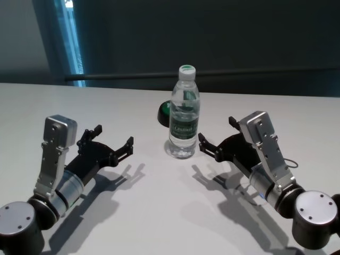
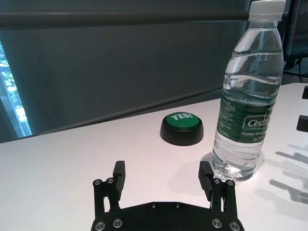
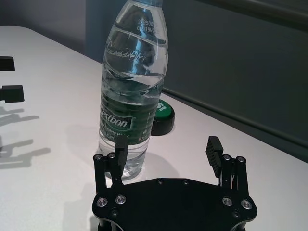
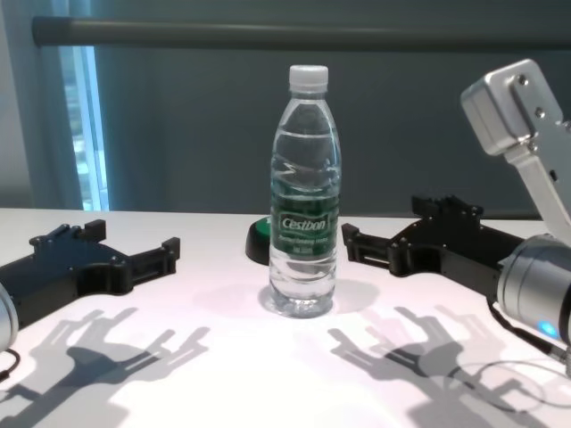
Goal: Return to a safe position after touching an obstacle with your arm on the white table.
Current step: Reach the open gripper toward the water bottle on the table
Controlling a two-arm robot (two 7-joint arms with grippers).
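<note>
My right gripper (image 1: pixel 218 137) hovers low over the white table (image 1: pixel 159 212), its fingers apart and nothing between them. It is just beside the bottle (image 1: pixel 184 112), on the bottle's right side, and one fingertip (image 3: pixel 121 143) is very near the bottle's label; I cannot tell if it touches. My left gripper (image 1: pixel 112 142) is on the other side of the bottle, a little farther from it, also low over the table with the fingers (image 2: pixel 119 172) spread apart and empty. Both of my grippers point toward the bottle.

The bottle stands upright on the table between my two grippers, clear plastic with water inside, a white cap (image 4: pixel 309 77) on top and a dark green label (image 4: pixel 306 214) with "Cestbon" on it. Behind the bottle, close to it, sits a low black button (image 2: pixel 182 128) with a green top marked "YES!".
</note>
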